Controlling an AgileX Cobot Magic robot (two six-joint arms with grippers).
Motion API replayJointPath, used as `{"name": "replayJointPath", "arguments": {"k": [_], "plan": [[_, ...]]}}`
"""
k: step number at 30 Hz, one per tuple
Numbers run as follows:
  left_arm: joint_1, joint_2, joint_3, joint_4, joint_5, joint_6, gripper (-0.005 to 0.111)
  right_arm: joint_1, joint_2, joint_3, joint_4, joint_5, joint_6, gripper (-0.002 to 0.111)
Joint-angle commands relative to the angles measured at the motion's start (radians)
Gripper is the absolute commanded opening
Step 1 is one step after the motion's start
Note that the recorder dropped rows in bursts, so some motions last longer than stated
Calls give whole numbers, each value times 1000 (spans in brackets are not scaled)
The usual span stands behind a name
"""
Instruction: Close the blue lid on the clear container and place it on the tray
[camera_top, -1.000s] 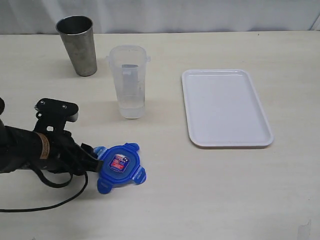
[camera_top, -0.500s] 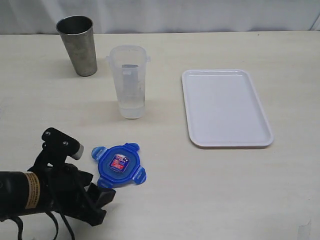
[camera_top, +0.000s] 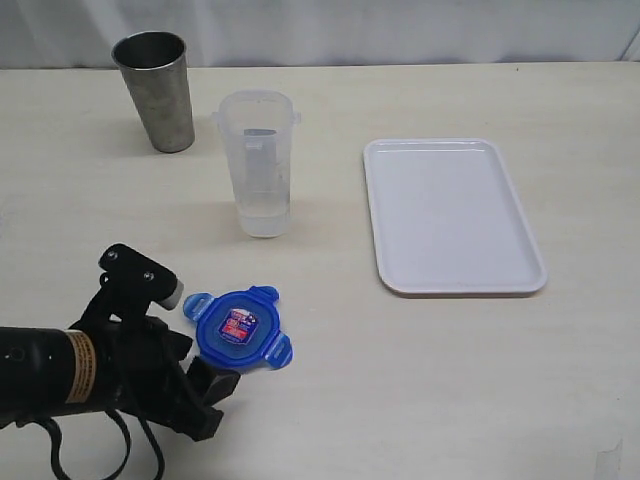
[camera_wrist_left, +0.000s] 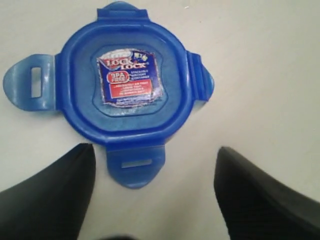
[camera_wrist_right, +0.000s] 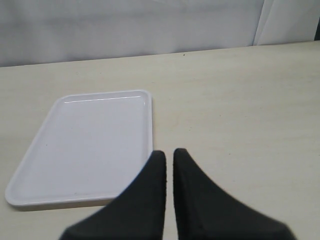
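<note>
The blue lid (camera_top: 238, 328) lies flat on the table, label up, in front of the clear container (camera_top: 258, 165), which stands upright with its mouth uncovered. My left gripper (camera_top: 203, 373) is at the lid's front-left, open; in the left wrist view the lid (camera_wrist_left: 125, 90) fills the upper part. One lid flap (camera_wrist_left: 136, 169) lies between the spread fingertips of that gripper (camera_wrist_left: 154, 150), touching neither. The white tray (camera_top: 452, 215) lies to the right with nothing on it. My right gripper (camera_wrist_right: 169, 152) is shut on nothing beside the tray (camera_wrist_right: 90, 145); the exterior view does not show it.
A dull steel cup (camera_top: 155, 90) stands at the back left, close to the clear container. The left arm's black body and cable (camera_top: 70, 375) lie along the front-left of the table.
The left gripper left the lid's left flap, swung round to the lid's front-left side, and its jaws opened wider. The lid, container and tray have not moved.
</note>
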Motion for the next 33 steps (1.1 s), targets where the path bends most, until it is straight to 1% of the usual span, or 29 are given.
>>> {"name": "replayJointPath", "arguments": {"k": [1,8,15,17,21,22,26,33], "plan": [[-2,10,-10,32,-15,-5,63,-8,-4,3,1,-3,1,5],[-2,123,-56,23,11,27,63,-8,-4,3,1,-3,1,5],[-2,131,-64,21,30,44,63,-8,-4,3,1,-3,1,5],[-2,131,-64,14,23,44,63,-8,-4,3,1,-3,1,5],[-2,131,-66,-2,-50,44,63,-8,-4,3,1,-3,1,5],[-2,131,-75,-23,-42,47,62,-8,-4,3,1,-3,1,5],[-2,131,-102,-39,99,72,58,-8,-4,3,1,-3,1,5],[-2,131,-102,-37,74,42,58,-8,-4,3,1,-3,1,5]]}}
